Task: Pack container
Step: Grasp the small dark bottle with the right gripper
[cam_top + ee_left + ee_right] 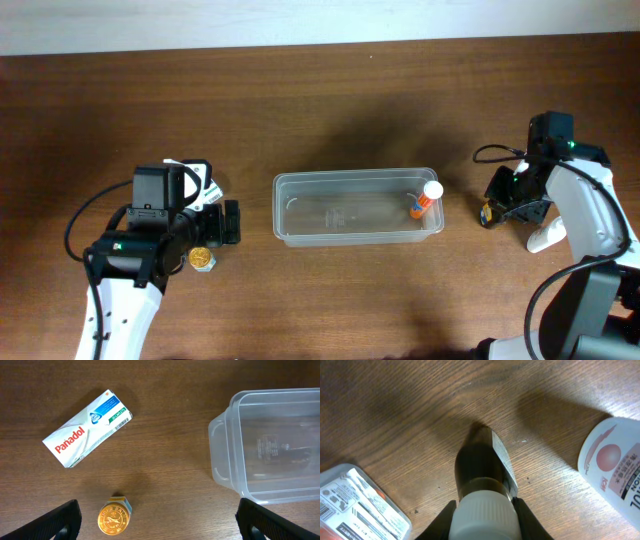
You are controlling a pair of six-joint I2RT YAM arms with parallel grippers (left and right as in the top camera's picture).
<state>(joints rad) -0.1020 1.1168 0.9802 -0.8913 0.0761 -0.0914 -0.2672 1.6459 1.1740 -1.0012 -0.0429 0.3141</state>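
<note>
Two arms, two jobs: the right end effector [483, 519] pinches a small dark bottle [481, 467] by its white ribbed cap, probably to carry it nose-down, between a blister pack [360, 502] and a white bottle [615, 465]. The left end effector [157, 512] hangs spread wide above a gold-lidded jar [114, 517], near the Panadol box [87, 427]. At the middle of the counter [320, 100], the container [350, 177] holds one glue stick [424, 199].

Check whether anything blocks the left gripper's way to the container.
Nothing visible does: only bare table separates the left gripper from the container. The Panadol box and gold-lidded jar lie off that line.
</note>
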